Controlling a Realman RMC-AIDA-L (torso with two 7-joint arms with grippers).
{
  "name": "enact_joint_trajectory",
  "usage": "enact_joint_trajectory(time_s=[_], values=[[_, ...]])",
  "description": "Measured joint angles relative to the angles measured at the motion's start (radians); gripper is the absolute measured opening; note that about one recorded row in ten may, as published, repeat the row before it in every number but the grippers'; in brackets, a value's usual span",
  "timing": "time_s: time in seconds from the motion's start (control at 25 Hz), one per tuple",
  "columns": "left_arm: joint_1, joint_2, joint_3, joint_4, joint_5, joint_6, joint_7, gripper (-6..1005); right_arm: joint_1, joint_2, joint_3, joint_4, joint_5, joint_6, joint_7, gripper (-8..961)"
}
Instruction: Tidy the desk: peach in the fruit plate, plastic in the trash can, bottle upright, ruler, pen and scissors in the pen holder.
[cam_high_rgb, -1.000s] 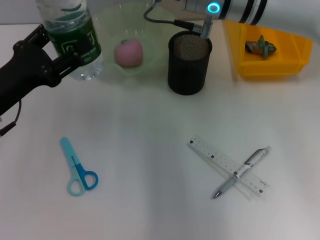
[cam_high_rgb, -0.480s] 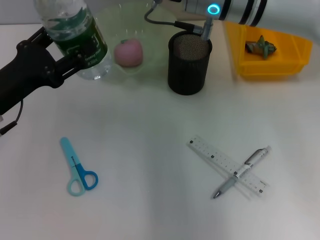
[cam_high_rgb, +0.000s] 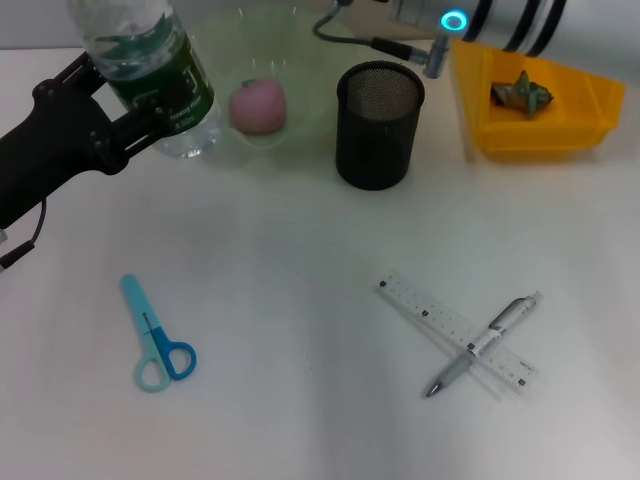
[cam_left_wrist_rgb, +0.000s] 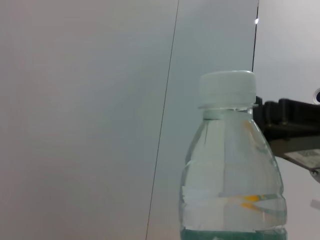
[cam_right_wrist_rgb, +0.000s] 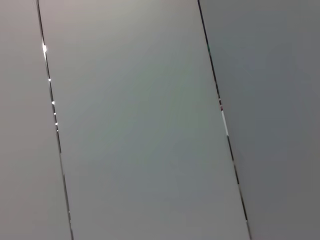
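Tilting has stopped being the only change: against the earlier pictures the bottle (cam_high_rgb: 150, 75) is leaning a little more toward the far edge, and the right arm's lit wrist has slid from above the pen holder (cam_high_rgb: 379, 124) toward the yellow trash can (cam_high_rgb: 540, 100).

The left gripper (cam_high_rgb: 112, 118) is clamping the bottle by its green label near the desk's far left corner, fingers closed around the body. In the left wrist view the white cap (cam_left_wrist_rgb: 227, 89) is pointing up and the water line is lying nearly level, so the long axis is standing close to vertical. I cannot tell whether its base is touching down on the desk (cam_high_rgb: 300, 260), beside the fruit plate (cam_high_rgb: 250, 90). Setting it straight looks like the step in hand, and what matters is bringing that axis square to the surface before letting go.

The right gripper is sitting out of sight at the far edge. The peach (cam_high_rgb: 258, 106) is lying in the plate, the crumpled plastic (cam_high_rgb: 520, 92) in the can.

Further out, the scissors (cam_high_rgb: 155, 335) are lying toward the near left corner, nearer the left arm. The pen (cam_high_rgb: 482, 345) is lying crossed over the ruler (cam_high_rgb: 457, 334) toward the near right, nearer the right arm.
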Motion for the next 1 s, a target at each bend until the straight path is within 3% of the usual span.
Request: enact_joint_trajectory(time_s=[0.16, 0.48, 0.8, 1.0], values=[[0.000, 0.004, 0.001, 0.000, 0.012, 0.000, 0.000, 771, -0.009, -0.005, -0.006, -0.030, -0.017, -0.005, 0.016, 3], [-0.008, 0.008, -0.004, 0.001, 0.049, 0.000, 0.001, 772, -0.011, -0.006, -0.006, -0.139, -0.263, -0.024, 0.116, 295], [-0.009, 0.018, 0.000, 0.005, 0.049, 0.000, 0.002, 770, -0.028, -0.002, 0.002, -0.168, -0.280, -0.018, 0.127, 633], [-0.010, 0.018, 0.003, 0.010, 0.050, -0.001, 0.002, 770, -0.025, -0.002, 0.001, -0.178, -0.287, -0.015, 0.124, 790]])
